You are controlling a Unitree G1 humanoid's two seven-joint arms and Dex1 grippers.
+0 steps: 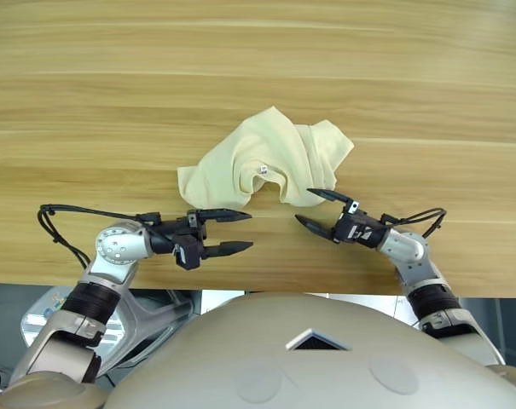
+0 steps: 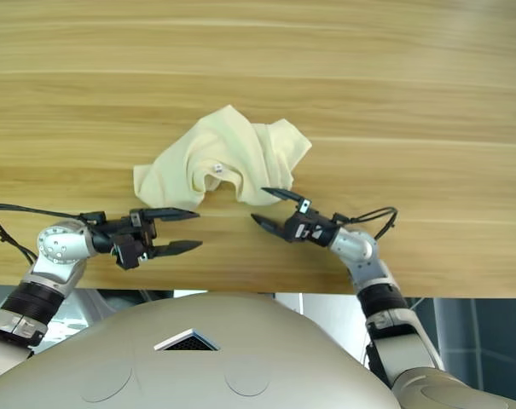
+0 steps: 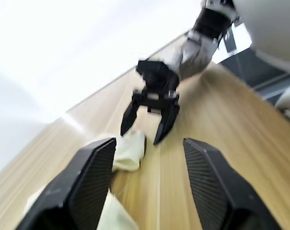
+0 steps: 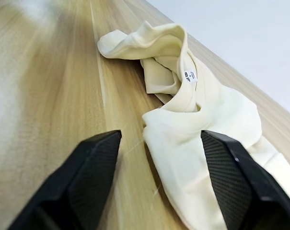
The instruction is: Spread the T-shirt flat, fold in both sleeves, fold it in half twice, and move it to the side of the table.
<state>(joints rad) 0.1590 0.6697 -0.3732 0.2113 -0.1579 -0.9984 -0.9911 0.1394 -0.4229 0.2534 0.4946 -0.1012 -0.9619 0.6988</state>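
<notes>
On the table (image 1: 87, 102), crumpled T-shirt (image 1: 270, 153) near left gripper (image 1: 250, 230) and right gripper (image 1: 304, 206)

1. T-shirt (image 1: 266, 162): soft pale-yellow cloth, matt, creased & rumpled; small white label (image 4: 190, 75) at the neck.
2. Desk (image 1: 113, 102): wood-grain top, smooth, w/ slight sheen.
3. Left hand (image 1: 247, 232) & right hand (image 1: 306, 207): black plastic, matt; finger pads (image 3: 94, 177) finely ribbed.
4. Wrist housings (image 1: 121, 245): silver-grey, metal-look, satin finish.
</notes>
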